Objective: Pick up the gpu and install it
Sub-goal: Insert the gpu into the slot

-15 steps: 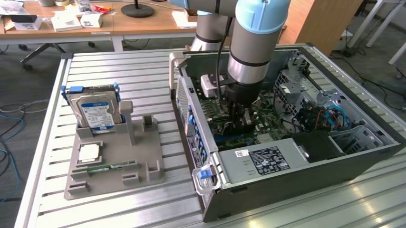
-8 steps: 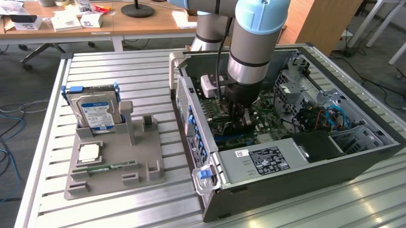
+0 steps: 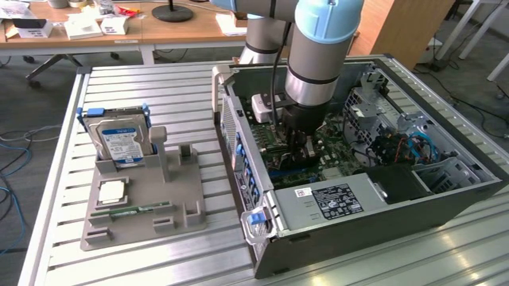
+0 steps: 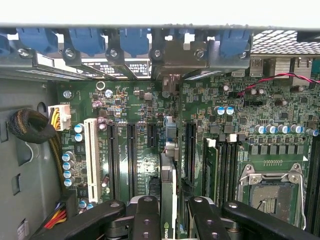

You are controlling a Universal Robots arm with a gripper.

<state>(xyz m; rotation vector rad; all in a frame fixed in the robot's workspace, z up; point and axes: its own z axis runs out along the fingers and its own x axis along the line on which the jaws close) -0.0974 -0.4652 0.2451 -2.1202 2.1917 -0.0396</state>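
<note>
Claw down inside open computer case, clamped on gpu held edge-on between fingers. Card's long axis running straight ahead of claw toward rear bracket row, just above motherboard slots. One gpu, one arm. On worktop well aside: one hard drive.

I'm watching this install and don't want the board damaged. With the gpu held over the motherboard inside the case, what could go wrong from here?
1. The gripper holds the gpu edge-on above closely spaced black slots. A small sideways offset could press its edge onto the motherboard beside a slot.
2. The blue latches on the case's rear wall lie just beyond the card. Its far end might catch there and leave it tilted.
</note>
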